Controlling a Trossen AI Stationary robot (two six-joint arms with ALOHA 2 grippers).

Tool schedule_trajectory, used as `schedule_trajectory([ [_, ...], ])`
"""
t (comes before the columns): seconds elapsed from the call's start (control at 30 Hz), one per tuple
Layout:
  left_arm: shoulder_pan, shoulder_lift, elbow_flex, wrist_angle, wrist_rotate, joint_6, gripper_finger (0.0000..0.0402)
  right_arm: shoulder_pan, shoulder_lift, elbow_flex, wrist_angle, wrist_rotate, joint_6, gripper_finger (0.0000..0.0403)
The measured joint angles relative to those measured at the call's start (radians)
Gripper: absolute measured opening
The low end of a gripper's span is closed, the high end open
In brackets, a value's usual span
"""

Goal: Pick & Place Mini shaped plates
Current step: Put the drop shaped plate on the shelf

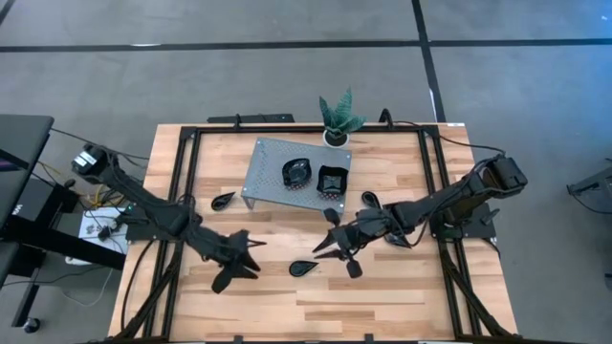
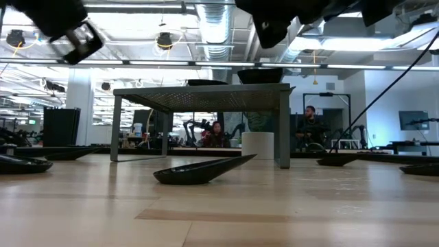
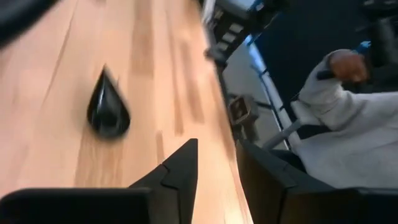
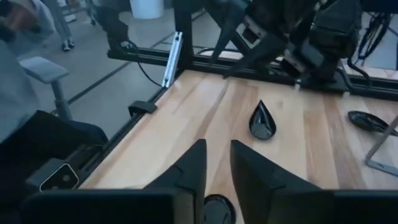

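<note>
- Two dark arms reach inward over a pale wooden table point(image 1: 382, 296); its near half is mostly bare wood.
- The left gripper point(image 1: 251, 256) hangs over the table's near-left part, its two fingers parted with a narrow gap and nothing between them. A leaf-shaped plate point(image 1: 226, 279) lies just beside it toward the near edge; they do not touch.
- The left wrist view shows a teardrop plate point(image 3: 107, 112) flat on the wood, ahead of the fingers point(image 3: 180, 177), with the table edge close alongside.
- The right gripper point(image 1: 327, 246) hovers near the middle of the table, fingers slightly apart and holding nothing. The same teardrop plate point(image 1: 355, 270) sits below it, seen between the fingertips point(image 4: 193, 168) in the right wrist view.
- This teardrop plate point(image 1: 304, 268) rests between the two grippers, clear of both.
- The grey perforated stand point(image 1: 263, 182) occupies the far centre, carrying two plates on top: a roundish one point(image 1: 297, 173) and a square wavy-rimmed one point(image 1: 332, 179).
- More plates are scattered around it: one point(image 1: 223, 200) off the stand's left side, one point(image 1: 331, 217) at its near-right corner and one point(image 1: 368, 200) beside the right arm.
- A small green potted plant point(image 1: 338, 119) stands at the far edge, behind the stand.
- Black frame rails point(image 1: 185, 191) run along both sides, narrowing the room there.
- People sit in the room beyond the table.
</note>
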Motion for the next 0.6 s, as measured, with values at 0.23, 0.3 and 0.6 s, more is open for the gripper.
schedule_trajectory([
  [0.23,-0.092,0.006,-0.001,-0.191,-0.217,-0.159,0.0108,0.012,0.000,0.000,-0.006,0.020,0.000,0.0087],
  [0.3,-0.106,0.023,-0.001,-0.181,-0.297,-0.132,0.0106,0.016,0.000,0.000,-0.005,0.020,0.000,0.0087],
  [0.6,-0.113,0.191,-0.001,-0.054,-0.368,-0.043,0.0104,0.036,0.000,0.000,0.000,0.019,0.077,0.0087],
])
